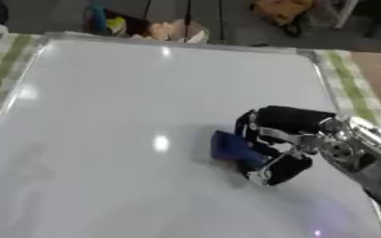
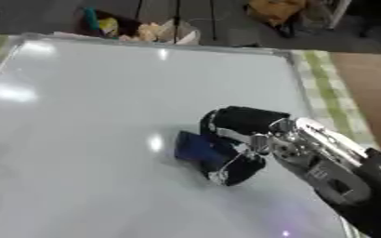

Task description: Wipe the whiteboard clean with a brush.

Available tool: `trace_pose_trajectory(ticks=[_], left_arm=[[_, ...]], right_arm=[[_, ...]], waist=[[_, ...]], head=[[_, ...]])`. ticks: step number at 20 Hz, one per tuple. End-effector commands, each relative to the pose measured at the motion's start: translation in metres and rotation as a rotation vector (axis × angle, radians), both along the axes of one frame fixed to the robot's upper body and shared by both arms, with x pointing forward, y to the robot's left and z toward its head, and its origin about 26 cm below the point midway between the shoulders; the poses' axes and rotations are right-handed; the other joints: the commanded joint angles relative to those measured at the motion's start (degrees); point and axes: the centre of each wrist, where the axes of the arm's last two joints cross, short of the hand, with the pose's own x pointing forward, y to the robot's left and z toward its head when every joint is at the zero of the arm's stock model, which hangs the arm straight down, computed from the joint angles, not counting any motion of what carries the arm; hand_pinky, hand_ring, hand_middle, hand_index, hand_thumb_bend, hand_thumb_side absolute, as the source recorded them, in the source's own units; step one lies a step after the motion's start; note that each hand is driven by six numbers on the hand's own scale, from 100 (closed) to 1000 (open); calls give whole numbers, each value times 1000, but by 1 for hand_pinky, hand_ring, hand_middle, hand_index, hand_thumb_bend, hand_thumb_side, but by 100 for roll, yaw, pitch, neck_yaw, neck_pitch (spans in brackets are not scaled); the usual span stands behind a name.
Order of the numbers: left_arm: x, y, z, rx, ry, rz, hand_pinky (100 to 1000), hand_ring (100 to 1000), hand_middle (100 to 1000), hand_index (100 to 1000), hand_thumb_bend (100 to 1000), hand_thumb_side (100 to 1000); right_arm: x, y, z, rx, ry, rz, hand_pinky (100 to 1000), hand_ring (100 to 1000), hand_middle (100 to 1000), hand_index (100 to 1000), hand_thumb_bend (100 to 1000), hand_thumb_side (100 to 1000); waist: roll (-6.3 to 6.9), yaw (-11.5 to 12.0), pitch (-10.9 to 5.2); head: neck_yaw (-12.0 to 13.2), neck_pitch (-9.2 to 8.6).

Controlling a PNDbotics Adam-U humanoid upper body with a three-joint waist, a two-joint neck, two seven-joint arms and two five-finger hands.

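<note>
A large whiteboard (image 1: 128, 116) lies flat and fills most of both views, its pale surface catching several bright spots of reflected light. A thin metal frame runs along its far and right edges. No writing, label or brand can be read anywhere on the board, and only faint greyish smudges show near its left side.

The right hand (image 1: 285, 139) comes in from the right, its silver and black forearm slanting up from the near right corner. The hand sits on the board, right of centre and toward the near half. Its black fingers (image 1: 287, 118) are curled over and its thumb curls in from below, and together they clasp a dark blue brush (image 1: 230, 148). The brush is a blocky blue piece that sticks out to the left of the hand and rests on the board surface, with its right end hidden inside the grasp. No lettering can be made out on the brush.

The whiteboard lies on a worktop covered by a green and white checked cloth (image 1: 352, 86), which shows as a strip along the right edge of the board and again at the far left corner. Beyond the cloth on the right is a brown wooden surface (image 2: 364, 74).

Past the far edge of the board the floor holds blurred clutter, among it a yellow and orange object (image 1: 283, 9) and some pale and teal shapes, too unclear to name
</note>
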Motion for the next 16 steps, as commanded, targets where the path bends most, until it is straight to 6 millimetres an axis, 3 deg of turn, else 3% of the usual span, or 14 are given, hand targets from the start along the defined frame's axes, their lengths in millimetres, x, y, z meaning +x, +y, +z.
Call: trace_pose_trajectory(ticks=[1, 8, 16], left_arm=[[-3, 1, 5, 12, -24, -5, 428, 914, 813, 593, 100, 952], [-3, 1, 5, 15, -20, -2, 429, 915, 814, 592, 100, 956], [-3, 2, 4, 17, -17, -2, 429, 916, 814, 591, 100, 956]], right_arm=[[-2, -6, 8, -22, -26, -27, 420, 606, 539, 122, 100, 265], [3, -14, 5, -33, -16, -113, 400, 598, 526, 121, 100, 182], [1, -19, 9, -42, -8, -183, 388, 592, 526, 120, 100, 159]], waist=[[27, -16, -160], [41, -53, -169], [44, -81, -191]], head=[[-16, -32], [-31, -32], [-20, -28]])
